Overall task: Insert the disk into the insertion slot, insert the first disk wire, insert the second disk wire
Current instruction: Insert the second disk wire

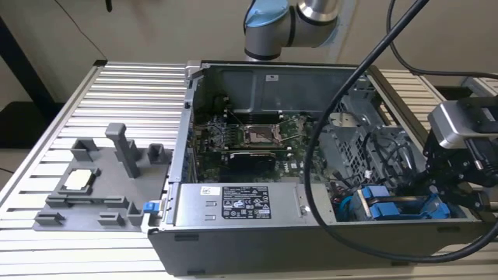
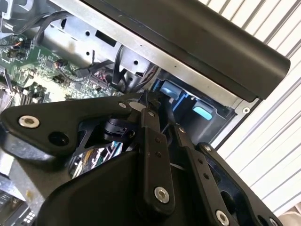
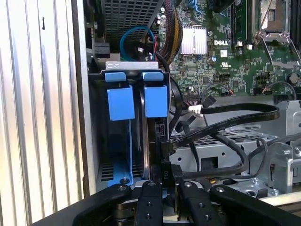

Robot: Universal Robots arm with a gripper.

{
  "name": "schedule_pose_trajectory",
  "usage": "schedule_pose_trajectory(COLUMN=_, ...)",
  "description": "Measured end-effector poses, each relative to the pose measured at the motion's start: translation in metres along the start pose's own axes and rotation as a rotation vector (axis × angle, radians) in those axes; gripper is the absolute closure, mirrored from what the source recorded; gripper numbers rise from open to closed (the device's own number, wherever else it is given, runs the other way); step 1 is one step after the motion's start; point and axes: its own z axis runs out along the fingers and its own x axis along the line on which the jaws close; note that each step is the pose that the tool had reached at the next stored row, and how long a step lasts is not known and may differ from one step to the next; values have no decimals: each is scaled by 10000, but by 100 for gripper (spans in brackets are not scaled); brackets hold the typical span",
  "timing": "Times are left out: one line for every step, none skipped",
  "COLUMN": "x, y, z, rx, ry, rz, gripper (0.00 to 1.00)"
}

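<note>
— What is the disk (image 3: pixel 136 101) carrier made of?
— Bright blue plastic, smooth and slightly glossy. The insertion slot (image 3: pixel 123 66) around it is bare grey sheet metal, dull.
— And the gripper (image 3: pixel 162 184)?
— Black, matt links with shiny steel screws; in the second wrist view the gripper (image 2: pixel 146 106) looks the same.
— The table (image 1: pixel 116 93)?
— Ribbed aluminium, satin. The cables (image 3: pixel 225 123) are black, rubbery, faintly glossy.

Ext. view overlooks open PC case (image 1: pixel 257 245) from above; both wrist views close inside it.
</note>
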Motion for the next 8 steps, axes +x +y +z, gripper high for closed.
schedule_pose_trajectory(x=-6, y=1, z=2, rx=1, ry=-1, rz=6, gripper=80)
schedule_pose_trajectory(x=-13, y=3, z=4, rx=2, ry=-2, rz=10, gripper=80)
schedule_pose_trajectory(x=-20, y=4, z=5, rx=3, ry=-3, rz=12, gripper=80)
schedule_pose_trajectory(x=-26, y=5, z=7, rx=3, ry=-2, rz=16, gripper=80)
schedule_pose_trajectory(x=-29, y=7, z=8, rx=4, ry=-2, rz=19, gripper=80)
schedule_pose_trajectory(x=-29, y=9, z=8, rx=5, ry=-3, rz=21, gripper=80)
schedule_pose_trajectory(x=-28, y=14, z=9, rx=5, ry=-2, rz=21, gripper=80)
schedule_pose_trajectory(x=-29, y=19, z=9, rx=5, ry=-2, rz=21, gripper=80)
